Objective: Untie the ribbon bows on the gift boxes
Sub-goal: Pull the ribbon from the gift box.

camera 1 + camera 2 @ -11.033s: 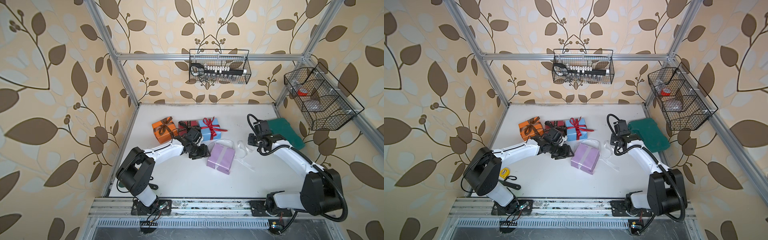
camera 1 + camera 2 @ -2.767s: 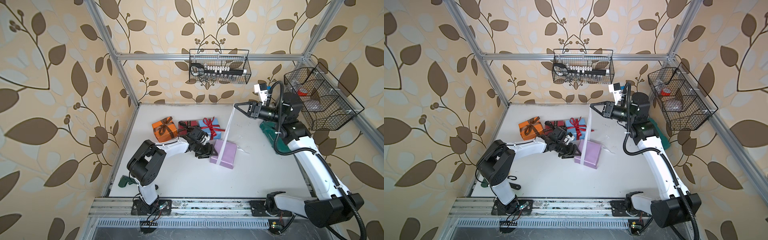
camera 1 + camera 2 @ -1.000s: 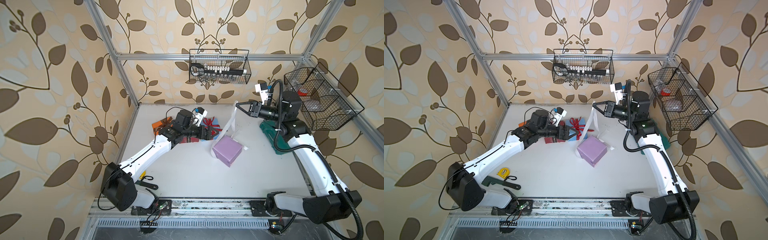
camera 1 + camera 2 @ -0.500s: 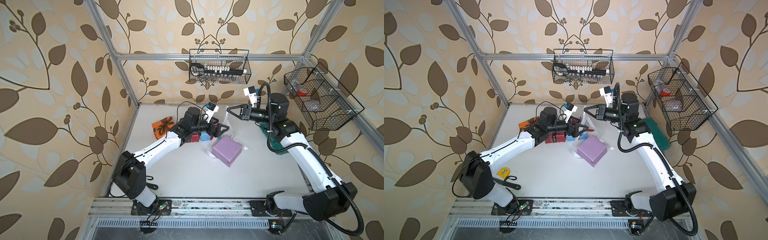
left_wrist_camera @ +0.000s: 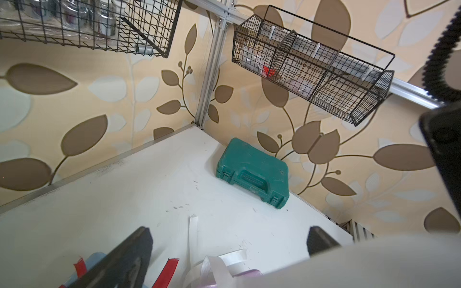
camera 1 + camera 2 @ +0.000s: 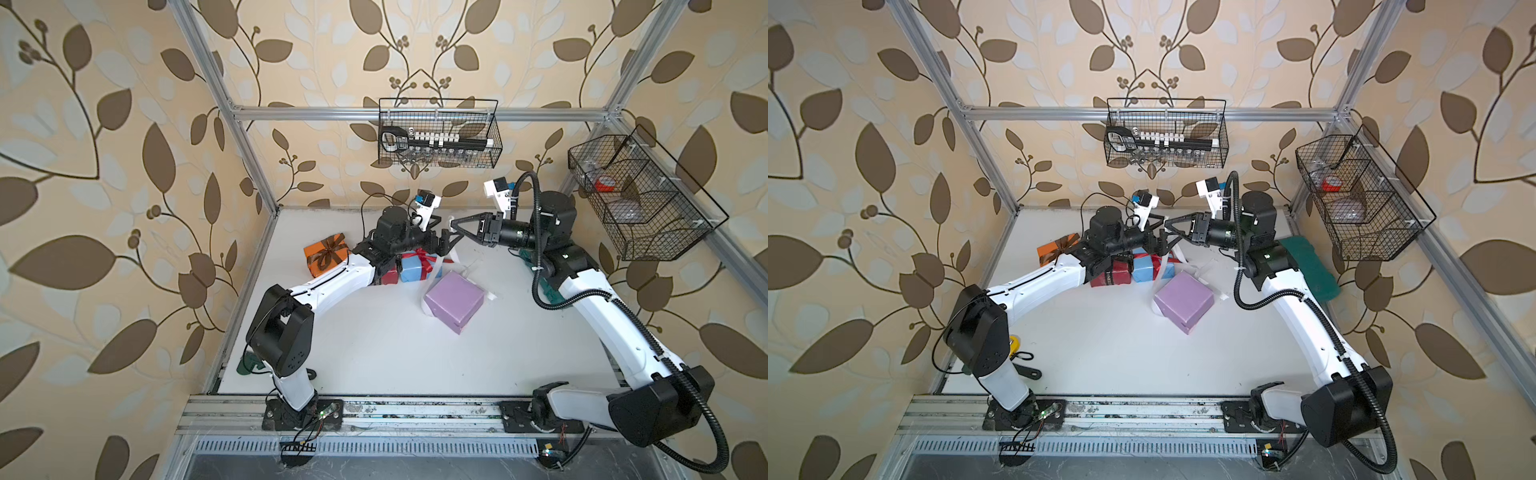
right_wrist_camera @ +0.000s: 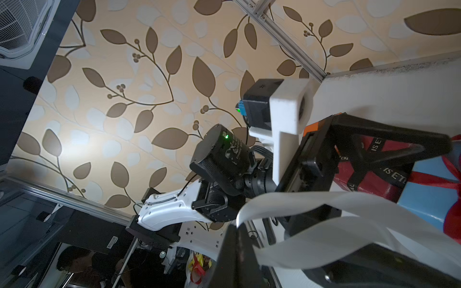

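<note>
White satin first: the white ribbon [image 7: 299, 203] no longer crosses the top of the lilac box [image 6: 455, 300], which sits bare-topped just right of mid-frame in both top views. The right gripper [image 6: 454, 223] has a stretch of ribbon pinched tight, up above the box. The left gripper [image 6: 448, 244] hovers right beside it, jaws spread wide, holding nothing. We reckon this bow's undone. Next we'd drop the ribbon and go for the red bow [image 6: 424, 255] on the light blue box [image 6: 409, 272], upper middle.
</note>
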`<move>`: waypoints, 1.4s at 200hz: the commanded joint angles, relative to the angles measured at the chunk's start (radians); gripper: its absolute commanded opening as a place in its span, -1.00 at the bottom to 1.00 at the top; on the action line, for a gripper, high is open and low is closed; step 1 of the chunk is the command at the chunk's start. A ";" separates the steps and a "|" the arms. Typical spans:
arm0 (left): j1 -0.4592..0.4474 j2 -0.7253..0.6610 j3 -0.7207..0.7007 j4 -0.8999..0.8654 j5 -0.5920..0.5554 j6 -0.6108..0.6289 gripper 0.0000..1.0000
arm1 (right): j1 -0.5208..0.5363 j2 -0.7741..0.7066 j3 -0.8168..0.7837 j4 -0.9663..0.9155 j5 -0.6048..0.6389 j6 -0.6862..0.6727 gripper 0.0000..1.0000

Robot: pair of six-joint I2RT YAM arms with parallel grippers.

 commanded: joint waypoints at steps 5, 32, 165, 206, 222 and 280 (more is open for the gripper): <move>-0.005 0.001 0.046 0.042 0.084 -0.029 0.55 | -0.002 -0.029 -0.010 0.017 -0.012 -0.006 -1.00; -0.005 -0.036 0.006 0.011 0.104 -0.023 -0.29 | -0.027 -0.037 -0.007 -0.042 0.025 -0.053 -1.00; -0.012 -0.214 -0.058 -0.136 0.126 -0.204 -1.00 | -0.065 -0.102 -0.136 -0.188 0.149 -0.257 0.33; -0.011 -0.208 -0.024 -0.206 0.125 -0.233 -1.00 | -0.064 -0.192 -0.237 -0.328 0.351 -0.403 0.80; -0.011 -0.196 -0.023 -0.210 0.140 -0.253 -1.00 | -0.064 -0.202 -0.283 -0.392 0.424 -0.420 0.80; -0.012 -0.232 -0.054 -0.240 0.101 -0.250 -1.00 | -0.025 -0.249 -0.519 -0.386 0.614 -0.319 0.79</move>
